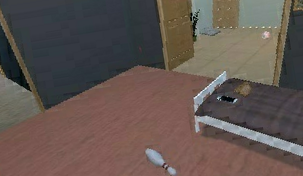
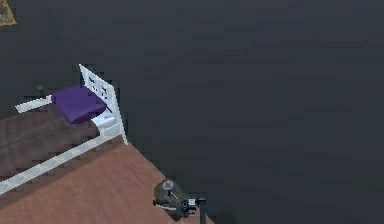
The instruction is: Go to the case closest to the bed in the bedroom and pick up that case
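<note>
Nearest in the arm side view, at the bottom edge, the arm's dark end (image 2: 190, 208) shows low over the reddish floor (image 2: 110, 195), with the fingers (image 2: 160, 203) to its left. Their state cannot be told, nor whether they hold anything. Beyond them, up the view's left, stands the bed (image 2: 45, 160), with a white frame, a brown cover and a purple pillow (image 2: 78, 102) against the white headboard (image 2: 100, 95). A dark wall (image 2: 250, 90) rises behind it. In the forward view a white pin (image 1: 159, 161) lies on the floor near the bottom. Farther on, at the right, the bed's foot end reaches in. A small flat dark thing (image 1: 227, 97), perhaps the case, lies on the cover close to the white end rail. A brownish round thing (image 1: 245, 89) lies just beside it. Behind the bed stands the dark wall. Left of that, a doorway opens on a lighter room, with a pale dresser (image 1: 227, 8) at its far wall and a small pink thing (image 1: 266, 33) on its floor.
</note>
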{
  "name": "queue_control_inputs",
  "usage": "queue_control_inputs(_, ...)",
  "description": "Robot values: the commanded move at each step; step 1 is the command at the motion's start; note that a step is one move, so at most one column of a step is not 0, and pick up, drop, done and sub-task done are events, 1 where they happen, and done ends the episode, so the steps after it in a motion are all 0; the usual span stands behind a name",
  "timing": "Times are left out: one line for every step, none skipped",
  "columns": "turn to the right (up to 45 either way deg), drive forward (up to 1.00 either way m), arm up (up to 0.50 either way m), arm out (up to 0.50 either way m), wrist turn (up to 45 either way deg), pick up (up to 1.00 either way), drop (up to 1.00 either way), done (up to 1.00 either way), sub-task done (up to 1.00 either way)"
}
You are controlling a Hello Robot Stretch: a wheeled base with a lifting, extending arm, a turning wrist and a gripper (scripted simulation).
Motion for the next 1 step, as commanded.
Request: queue_control_inputs(0.0,0.00,0.00,0.00,21.0,0.00,0.00,0.00,0.00)
